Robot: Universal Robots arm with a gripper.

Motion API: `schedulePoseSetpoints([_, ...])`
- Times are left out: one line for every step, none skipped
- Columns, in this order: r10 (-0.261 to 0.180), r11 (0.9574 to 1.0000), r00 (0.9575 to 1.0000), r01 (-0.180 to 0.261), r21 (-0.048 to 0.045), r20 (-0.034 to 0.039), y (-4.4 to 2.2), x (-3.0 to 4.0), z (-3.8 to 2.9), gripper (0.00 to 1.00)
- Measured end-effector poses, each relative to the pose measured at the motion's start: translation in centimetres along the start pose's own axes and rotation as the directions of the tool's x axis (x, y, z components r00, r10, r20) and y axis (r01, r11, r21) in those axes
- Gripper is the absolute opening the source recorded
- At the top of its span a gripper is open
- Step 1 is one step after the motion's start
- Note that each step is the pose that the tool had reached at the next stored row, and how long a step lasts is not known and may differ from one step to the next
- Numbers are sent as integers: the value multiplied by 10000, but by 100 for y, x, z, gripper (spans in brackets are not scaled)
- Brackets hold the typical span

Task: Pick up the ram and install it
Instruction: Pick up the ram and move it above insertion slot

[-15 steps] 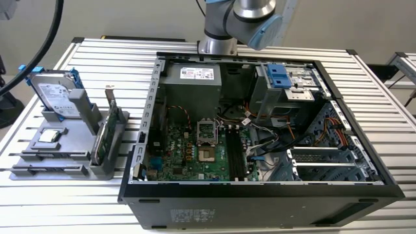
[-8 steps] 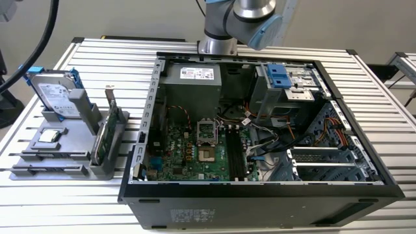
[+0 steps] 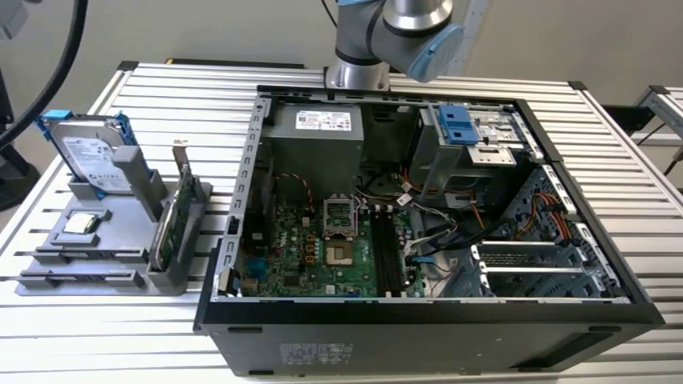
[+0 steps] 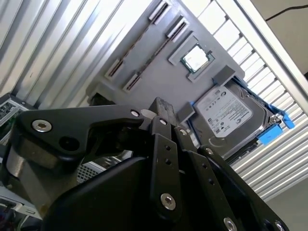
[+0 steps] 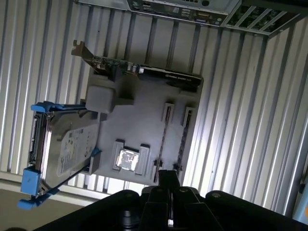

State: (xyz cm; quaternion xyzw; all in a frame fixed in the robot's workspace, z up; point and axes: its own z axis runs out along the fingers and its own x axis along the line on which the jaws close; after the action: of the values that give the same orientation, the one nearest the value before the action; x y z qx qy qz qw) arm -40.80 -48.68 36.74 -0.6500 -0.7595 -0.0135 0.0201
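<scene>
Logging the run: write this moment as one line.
gripper: shut, empty, clear of gray holder | ram: in holder, untouched | pick: not done

In the exterior view the arm's shoulder joint sits at the upper edge. In the second wrist view the gripper has its fingertips pressed together.

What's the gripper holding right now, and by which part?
Nothing that can be seen. In both wrist views the gripper has its fingers shut together with nothing between them or sticking out past the tips.
</scene>
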Motion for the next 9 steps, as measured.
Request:
schedulePoseSetpoints([57,10000,10000,-57,-3,0,0,0,1,0])
schedulePoseSetpoints([114,9999,9999,-114,-6,-1,0,0,1,0])
schedulePoseSetpoints([177,9998,9998,-177,-8,-1,0,0,2,0])
schedulePoseSetpoints([243,9997,9997,-243,-12,-1,0,0,3,0])
schedulePoseSetpoints([326,9995,9995,-326,-15,-1,0,0,3,0])
schedulePoseSetpoints([405,9992,9992,-405,-18,-2,0,0,4,0])
schedulePoseSetpoints([496,9988,9988,-496,-23,-2,0,-1,5,0])
schedulePoseSetpoints([573,9984,9984,-573,-26,-2,0,-1,6,0])
schedulePoseSetpoints([609,9981,9981,-609,-29,-4,0,0,8,0])
